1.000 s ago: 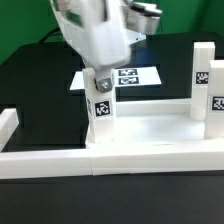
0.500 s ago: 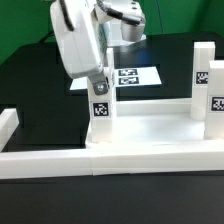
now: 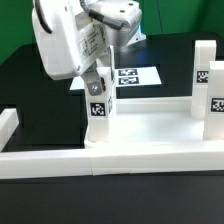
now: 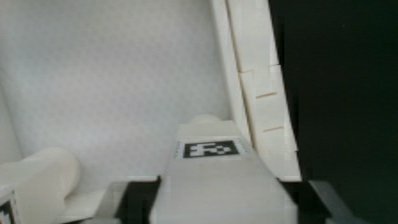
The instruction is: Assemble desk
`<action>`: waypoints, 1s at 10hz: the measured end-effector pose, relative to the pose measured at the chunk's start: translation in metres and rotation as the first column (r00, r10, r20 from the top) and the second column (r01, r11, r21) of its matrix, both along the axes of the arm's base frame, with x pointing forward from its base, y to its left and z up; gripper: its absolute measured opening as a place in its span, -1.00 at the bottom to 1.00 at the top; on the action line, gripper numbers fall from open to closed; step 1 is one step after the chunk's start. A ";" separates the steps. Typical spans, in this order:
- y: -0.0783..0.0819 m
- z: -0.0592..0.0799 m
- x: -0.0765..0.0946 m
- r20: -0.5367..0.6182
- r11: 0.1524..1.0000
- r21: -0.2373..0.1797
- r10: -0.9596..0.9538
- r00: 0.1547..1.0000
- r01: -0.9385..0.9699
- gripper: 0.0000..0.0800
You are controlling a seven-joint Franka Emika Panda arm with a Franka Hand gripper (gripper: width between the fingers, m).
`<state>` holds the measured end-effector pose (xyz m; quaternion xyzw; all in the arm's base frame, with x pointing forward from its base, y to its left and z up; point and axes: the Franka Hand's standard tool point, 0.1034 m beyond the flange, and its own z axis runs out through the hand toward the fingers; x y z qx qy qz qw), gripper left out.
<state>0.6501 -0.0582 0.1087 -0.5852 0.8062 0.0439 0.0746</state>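
The black table (image 3: pixel 35 85) carries the desk top (image 3: pixel 150 135), white rails (image 3: pixel 50 160) and the marker board (image 3: pixel 135 76).

White desk top (image 3: pixel 150 135) flat on table, tagged legs (image 3: pixel 100 108) upright at corners

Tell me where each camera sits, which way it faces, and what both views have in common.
Exterior view: off the arm, low in front of the table, facing the desk top, the marker board behind; arm and gripper show.
Wrist view: on the wrist, looking along the fingers at the leg between them, desk top beyond.
Shared: the gripped tagged leg and the desk top.
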 end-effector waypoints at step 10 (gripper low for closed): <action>0.013 0.043 0.003 0.048 1.000 0.003 0.009 0.999 -0.009 0.62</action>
